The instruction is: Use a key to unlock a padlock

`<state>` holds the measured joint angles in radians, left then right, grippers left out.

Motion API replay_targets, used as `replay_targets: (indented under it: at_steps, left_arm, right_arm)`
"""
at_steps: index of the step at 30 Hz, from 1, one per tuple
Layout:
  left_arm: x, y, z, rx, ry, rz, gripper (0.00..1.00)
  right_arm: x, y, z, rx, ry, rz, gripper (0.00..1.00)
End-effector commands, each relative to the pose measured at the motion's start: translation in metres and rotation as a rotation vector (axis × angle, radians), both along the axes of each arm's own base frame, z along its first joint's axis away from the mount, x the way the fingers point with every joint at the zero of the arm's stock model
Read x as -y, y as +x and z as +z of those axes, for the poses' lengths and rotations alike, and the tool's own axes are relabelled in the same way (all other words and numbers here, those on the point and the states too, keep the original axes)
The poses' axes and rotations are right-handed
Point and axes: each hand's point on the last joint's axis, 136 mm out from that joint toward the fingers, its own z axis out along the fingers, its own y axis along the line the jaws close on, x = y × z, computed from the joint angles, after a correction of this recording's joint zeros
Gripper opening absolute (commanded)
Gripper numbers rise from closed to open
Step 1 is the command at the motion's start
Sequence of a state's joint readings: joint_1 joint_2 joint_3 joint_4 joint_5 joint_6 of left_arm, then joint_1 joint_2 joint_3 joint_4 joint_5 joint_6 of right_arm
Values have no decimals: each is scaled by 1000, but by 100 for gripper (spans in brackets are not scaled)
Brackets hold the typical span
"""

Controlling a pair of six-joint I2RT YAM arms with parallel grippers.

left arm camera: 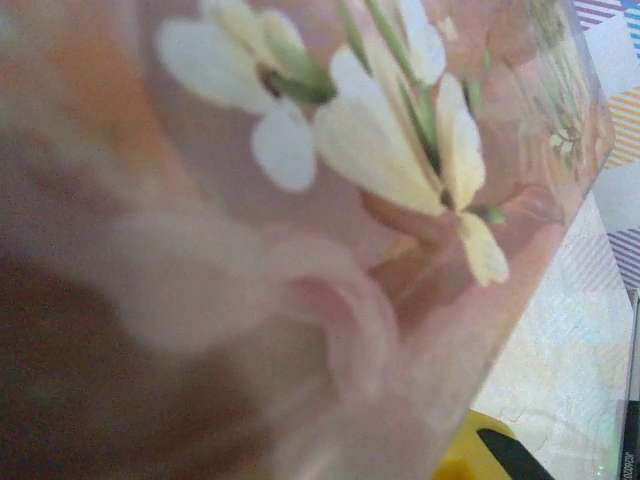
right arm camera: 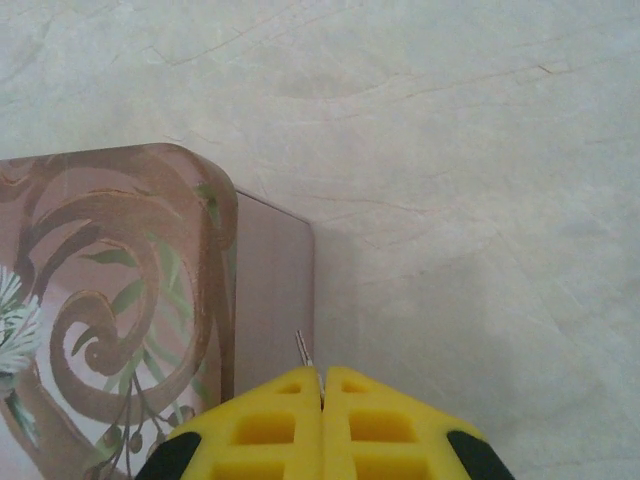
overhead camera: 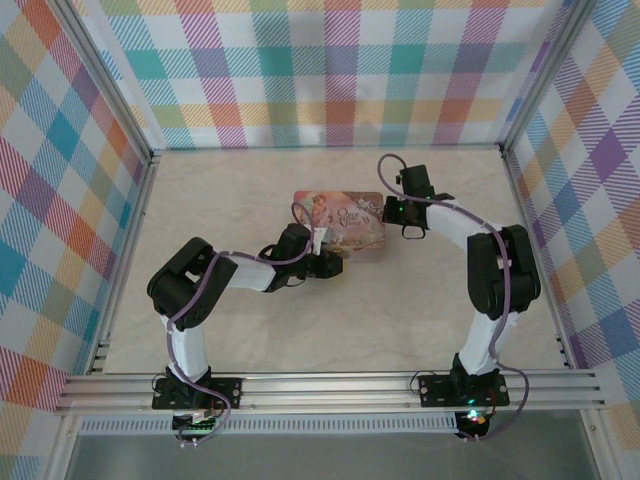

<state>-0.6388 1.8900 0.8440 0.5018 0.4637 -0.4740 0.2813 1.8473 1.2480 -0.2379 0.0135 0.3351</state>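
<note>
Right jaws are clamping shut on the key (right arm camera: 303, 348) beside the tin (right arm camera: 120, 300) sitting mid-surface; left jaws are low down at its near side, can't tell their opening.

table (overhead camera: 250, 330) is a pale cream slab with a marbled vein pattern, matte, with an aluminium rail (overhead camera: 330, 385) along its near edge. a pink flower-patterned tin (overhead camera: 345, 222) lies flat on it, lid up, rounded corners, about mid-width and in the far half.
</note>
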Motion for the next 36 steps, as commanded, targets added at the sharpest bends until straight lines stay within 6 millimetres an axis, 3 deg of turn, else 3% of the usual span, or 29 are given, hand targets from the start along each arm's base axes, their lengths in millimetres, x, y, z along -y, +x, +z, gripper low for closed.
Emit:
replay_targets:
  at_steps: [1, 9, 15, 23, 36]
  left_arm:
    - [-4, -6, -11, -49, 31, -17, 17]
    - [2, -5, -9, -85, -4, -17, 17]
    - [8, -2, 1, -127, -46, 4, 14]
    - [12, 3, 22, -145, -58, 11, 11]
    - [17, 8, 41, -184, -74, 27, 11]
  right_arm:
    - [-27, 12, 9, 44, 43, 100, 0]
    - [-43, 26, 16, 60, 61, 170, 0]
    - [-25, 21, 17, 38, -9, 137, 0]
    - [5, -1, 34, 53, -19, 57, 0]
    - [19, -52, 83, 161, 120, 16, 0]
